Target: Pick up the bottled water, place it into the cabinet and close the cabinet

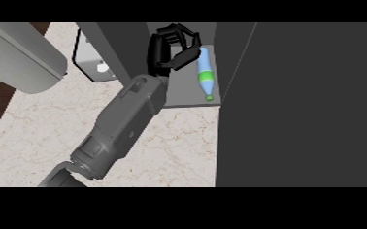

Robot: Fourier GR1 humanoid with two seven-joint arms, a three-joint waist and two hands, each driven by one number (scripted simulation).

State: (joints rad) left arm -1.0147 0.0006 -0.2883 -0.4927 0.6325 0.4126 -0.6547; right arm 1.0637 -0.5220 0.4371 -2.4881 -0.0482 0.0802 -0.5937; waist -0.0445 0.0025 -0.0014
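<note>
Bottled water (pixel 204 73), a pale blue plastic bottle with a green band and green cap, lies on its side on the grey cabinet shelf (pixel 188 101), cap pointing toward the shelf's front edge. Sweeping across from the far left of that shelf: a big rounded light grey object (pixel 28 58) fills the upper left corner. Next comes a white boxy appliance (pixel 97 63) on the beige marbled stone counter (pixel 43 131), just left of the cabinet's dark side wall. Then a long grey forearm (pixel 122 126) runs up from the lower edge into the cabinet opening, and its black hand (pixel 168 53) hangs over the shelf, fingers loosely curled and spread, holding nothing, thumb tip right beside the bottle's blue body; touching or not, I cannot tell. Right of the bottle stands the dark grey cabinet door (pixel 294 102), swung open, covering everything to the right.
</note>
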